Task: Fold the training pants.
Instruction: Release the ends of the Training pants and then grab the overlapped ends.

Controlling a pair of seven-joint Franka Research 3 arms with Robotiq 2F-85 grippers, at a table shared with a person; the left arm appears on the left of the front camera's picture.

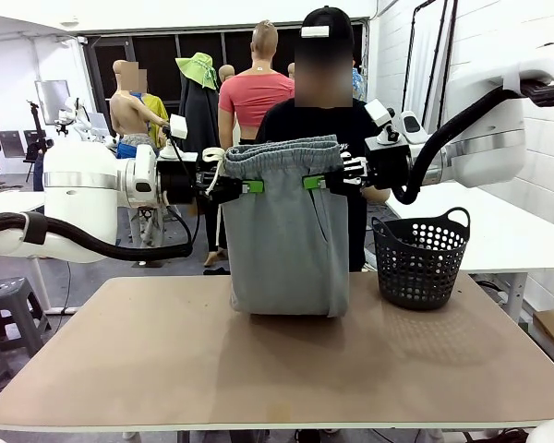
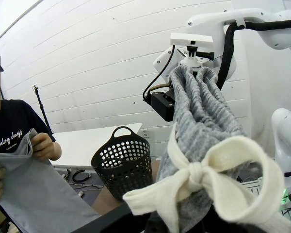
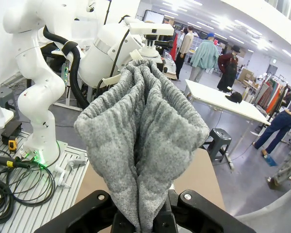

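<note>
Two claws are clamped tight on the training pants [image 1: 286, 240], the left claw [image 1: 252, 187] and the right claw [image 1: 312, 182] each pinching one end of the gathered waistband between green pads at mid-height in the centre of the front view. Both white arms come in level from the frame's left and right edges, their wrists turned so the claws face each other with the waistband stretched between them. In the left wrist view the white drawstring [image 2: 203, 179] is tied in a bow close to the lens. In the right wrist view the ribbed grey band rises bunched from between the shut fingers. The pants hang straight down, their lower end resting on the brown table [image 1: 166, 360] near its far edge. A dark perforated basket [image 1: 420, 258] stands on the table at centre right. Behind the pants stands a person [image 1: 319, 120] whose dark shirt reads "Analog days" at the left wrist view's left edge. The person's hands hold grey cloth there; whether it belongs to the pants I cannot tell.
</note>
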